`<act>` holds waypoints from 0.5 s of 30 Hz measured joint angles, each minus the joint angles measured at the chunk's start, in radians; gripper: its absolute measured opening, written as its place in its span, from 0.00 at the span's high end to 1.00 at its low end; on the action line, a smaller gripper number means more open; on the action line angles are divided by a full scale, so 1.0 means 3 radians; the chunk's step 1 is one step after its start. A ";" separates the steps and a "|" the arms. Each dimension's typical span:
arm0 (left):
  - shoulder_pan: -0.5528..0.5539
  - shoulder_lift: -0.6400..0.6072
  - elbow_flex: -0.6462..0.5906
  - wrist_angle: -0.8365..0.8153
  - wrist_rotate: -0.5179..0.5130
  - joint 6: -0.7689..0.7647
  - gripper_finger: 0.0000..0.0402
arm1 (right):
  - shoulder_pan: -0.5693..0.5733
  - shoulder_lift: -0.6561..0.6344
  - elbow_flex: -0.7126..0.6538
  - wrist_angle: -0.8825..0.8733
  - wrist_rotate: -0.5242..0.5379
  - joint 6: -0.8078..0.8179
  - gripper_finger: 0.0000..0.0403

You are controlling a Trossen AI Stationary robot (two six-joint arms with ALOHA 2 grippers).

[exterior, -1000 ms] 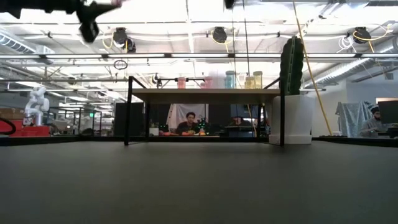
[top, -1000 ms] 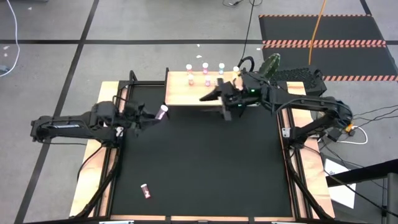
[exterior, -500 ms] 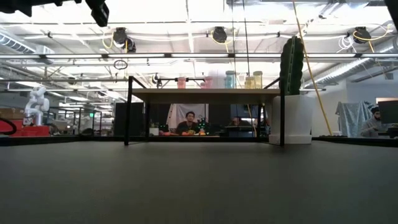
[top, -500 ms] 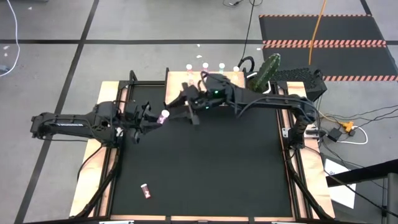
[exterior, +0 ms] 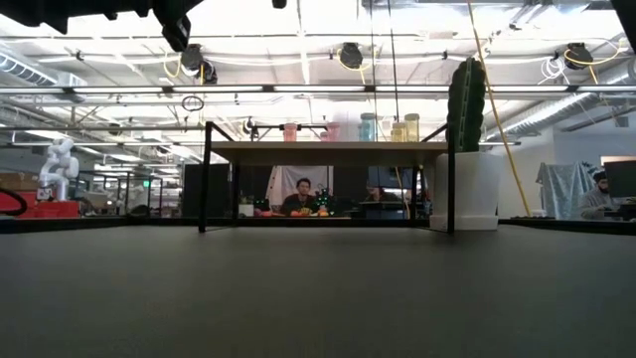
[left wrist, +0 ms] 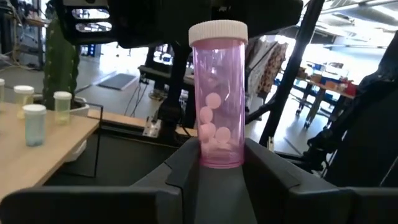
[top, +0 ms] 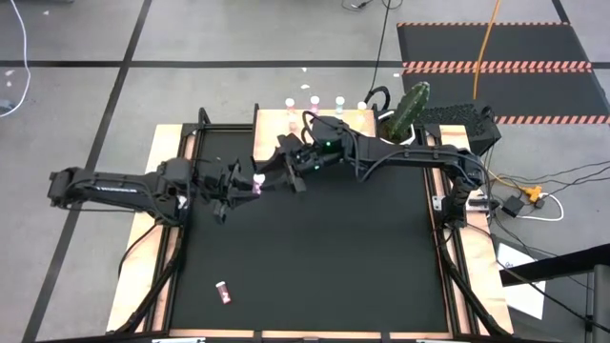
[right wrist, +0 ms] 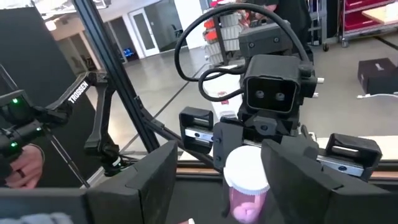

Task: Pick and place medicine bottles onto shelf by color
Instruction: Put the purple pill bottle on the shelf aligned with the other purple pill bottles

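The left gripper (top: 250,183) pinches an upright pink bottle (left wrist: 217,93), squarely between the right gripper's (top: 270,170) spread fingers (right wrist: 300,171).

Grey tiled floor (top: 76,105), hazard-striped black mat (top: 496,48), bright ceiling lights (exterior: 298,20).

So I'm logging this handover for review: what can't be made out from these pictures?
- Right gripper contact with the pink pill bottle with a white cap: its fingers flank the cap, but the picture's edge cuts the body off.
- Bottle colours on the light-wood shelf: too small in the high view.
- Left gripper: partly out of the low view.
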 joint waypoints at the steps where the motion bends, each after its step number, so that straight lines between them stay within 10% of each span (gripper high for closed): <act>1: -0.0012 0.0021 0.0000 0.0016 -0.0001 0.0001 0.72 | 0.0001 0.0002 0.0000 -0.0005 -0.0003 0.0008 0.44; 15: -0.0080 0.0058 0.0003 0.0094 -0.0028 0.0101 0.72 | -0.0006 0.0007 -0.0006 -0.0067 0.0264 -0.0164 0.39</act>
